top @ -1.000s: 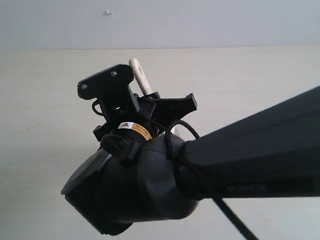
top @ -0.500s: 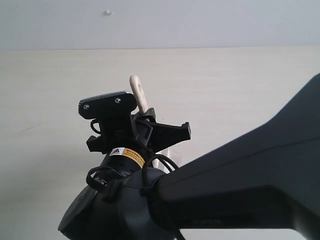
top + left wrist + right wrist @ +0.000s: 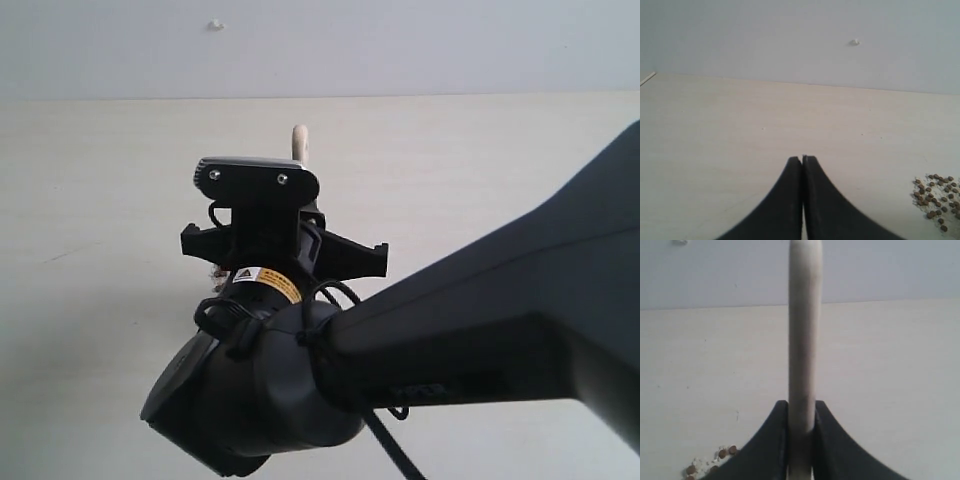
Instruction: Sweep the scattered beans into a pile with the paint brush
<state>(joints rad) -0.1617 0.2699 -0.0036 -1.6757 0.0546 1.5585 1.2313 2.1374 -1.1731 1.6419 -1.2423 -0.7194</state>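
My right gripper [image 3: 801,407] is shut on the pale wooden handle of the paint brush [image 3: 803,330]; its ferrule and bristles are hidden. In the exterior view the handle's end [image 3: 299,140] sticks up behind the right arm's wrist camera, and the right gripper itself is hidden by the arm. A few reddish-brown beans [image 3: 726,452] with pale crumbs show beside the right jaw. In the left wrist view a cluster of beans [image 3: 936,195] lies on the table off to one side of my left gripper [image 3: 803,159], which is shut on nothing. A trace of beans [image 3: 214,272] peeks past the right wrist.
The pale wooden table [image 3: 90,200] runs back to a grey wall [image 3: 400,45] with a small white mark [image 3: 215,24]. The right arm's black body [image 3: 430,340] fills the lower half of the exterior view and hides the table under it.
The right wrist has swung rightward and the brush handle has gone from leaning left to nearly upright. The arm body has shifted in the view.
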